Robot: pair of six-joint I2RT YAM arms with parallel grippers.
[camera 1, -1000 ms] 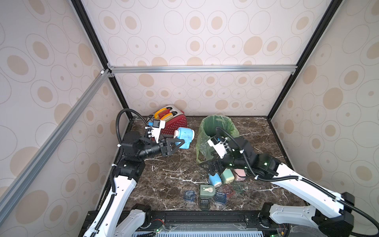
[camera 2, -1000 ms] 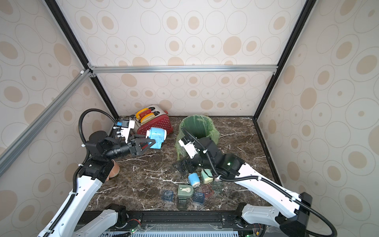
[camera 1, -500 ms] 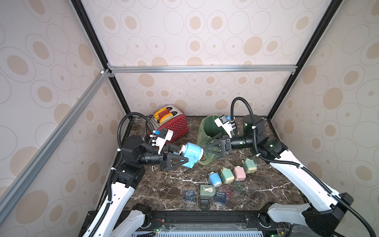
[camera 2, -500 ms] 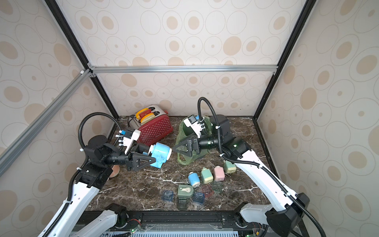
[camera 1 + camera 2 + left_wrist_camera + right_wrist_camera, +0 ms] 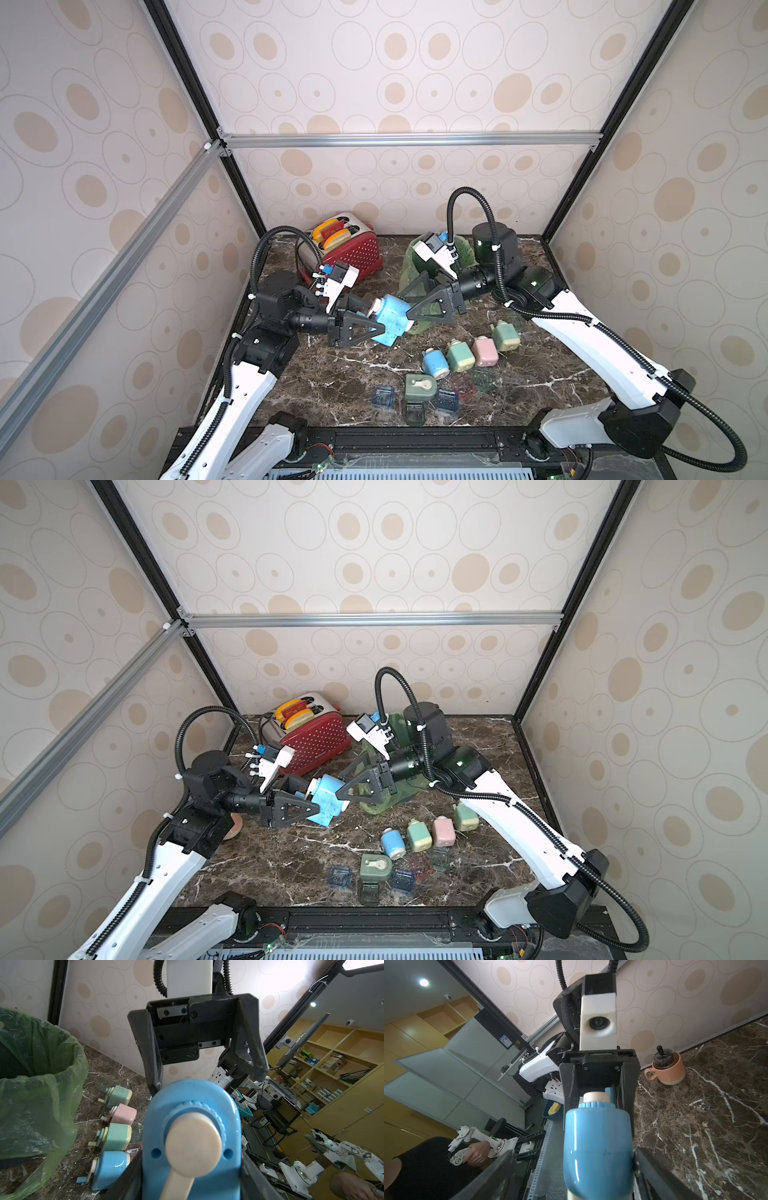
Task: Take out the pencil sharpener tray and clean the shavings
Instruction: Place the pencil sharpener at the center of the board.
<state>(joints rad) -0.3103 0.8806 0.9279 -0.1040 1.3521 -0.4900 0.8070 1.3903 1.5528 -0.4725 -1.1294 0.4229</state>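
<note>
Item: blue pencil sharpener (image 5: 388,319), held clear above the counter (image 5: 328,386), just in front of the green-bagged bin (image 5: 465,259), crank end toward the left arm; left tool (image 5: 374,320) clamped on that crank end; right tool (image 5: 407,303) with jaws apart, straddling the opposite end, a gap showing only on the left side in the right wrist view

The sharpener (image 5: 390,318) is blue, the toaster (image 5: 353,253) red with dots, the bin liner (image 5: 41,1076) green.
</note>
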